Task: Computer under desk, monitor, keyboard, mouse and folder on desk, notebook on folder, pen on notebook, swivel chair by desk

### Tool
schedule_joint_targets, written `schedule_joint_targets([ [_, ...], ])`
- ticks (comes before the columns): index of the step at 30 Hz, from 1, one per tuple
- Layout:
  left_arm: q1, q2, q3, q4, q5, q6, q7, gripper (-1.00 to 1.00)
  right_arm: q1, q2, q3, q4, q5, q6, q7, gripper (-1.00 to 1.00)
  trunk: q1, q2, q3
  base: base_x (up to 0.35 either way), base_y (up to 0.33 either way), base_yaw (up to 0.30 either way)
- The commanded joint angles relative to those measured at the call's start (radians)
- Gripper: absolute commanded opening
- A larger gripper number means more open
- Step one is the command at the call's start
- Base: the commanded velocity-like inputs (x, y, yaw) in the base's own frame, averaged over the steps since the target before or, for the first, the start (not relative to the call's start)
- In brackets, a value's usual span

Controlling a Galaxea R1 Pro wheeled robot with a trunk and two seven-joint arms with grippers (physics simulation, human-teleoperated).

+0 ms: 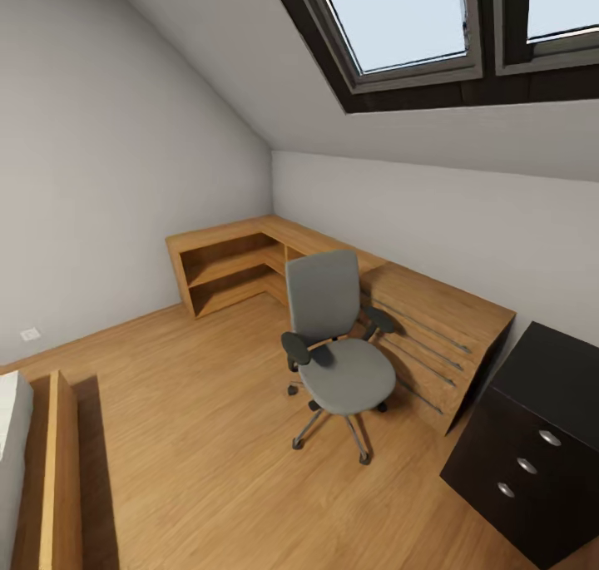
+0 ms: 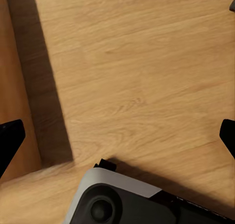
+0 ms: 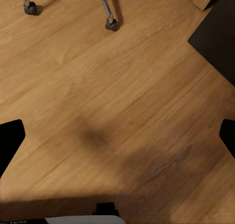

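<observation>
2 task things show in the head view: the chair [image 1: 337,349] in the middle of the wooden floor [image 1: 200,437], and 1 end of the desk [image 1: 541,445], its black drawer unit with 3 silver knobs, at the lower right. The chair's seat looks bare from here; no blue folder can be made out on it. The chair stands just in front of a light wooden cabinet [image 1: 433,337] that runs along the wall into the corner, under 2 skylights [image 1: 449,29], and is apart from the desk. A wooden rail [image 1: 62,470] edges the lower left.

The left wrist view looks down on floor, with the robot's grey base [image 2: 117,199] below. The left gripper [image 2: 117,133] has its 2 dark fingertips at opposite picture edges, spread wide and holding nothing.

The right wrist view shows floor, 2 castors of the chair [image 3: 111,24] and a black corner of the desk [image 3: 218,33]. The right gripper [image 3: 117,136] is likewise spread wide and empty.

My reading is that the robot is in transit, surveying the room, with no handling begun. Next it probably needs to drive nearer and turn toward the desk to find the monitor, keyboard and folder.
</observation>
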Motion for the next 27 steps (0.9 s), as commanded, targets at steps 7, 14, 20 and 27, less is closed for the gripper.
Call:
schedule_joint_targets([
  [7, -0.001, 0.000, -0.002, 0.001, -0.002, -0.002, 0.000, 1.00, -0.001, 0.001, 0.003, 0.002, 0.007, -0.001, -0.008, 1.00, 0.001, -0.002, 0.007, 0.142, -0.108, 0.110],
  [14, -0.001, 0.001, -0.002, 0.001, -0.002, -0.001, -0.004, 1.00, -0.001, 0.003, 0.004, 0.002, 0.008, 0.000, -0.008, 1.00, 0.001, -0.002, 0.009, 0.254, -0.195, 0.108],
  [20, -0.001, 0.001, -0.002, 0.001, -0.002, -0.001, -0.004, 1.00, -0.001, 0.002, 0.004, 0.002, 0.009, 0.001, -0.008, 1.00, 0.001, -0.002, 0.009, 0.215, -0.176, 0.023],
  [27, -0.001, 0.000, -0.002, 0.001, -0.002, -0.002, -0.004, 1.00, -0.001, 0.003, 0.004, 0.002, 0.009, 0.002, -0.008, 1.00, 0.001, -0.002, 0.009, 0.038, -0.032, 0.201],
])
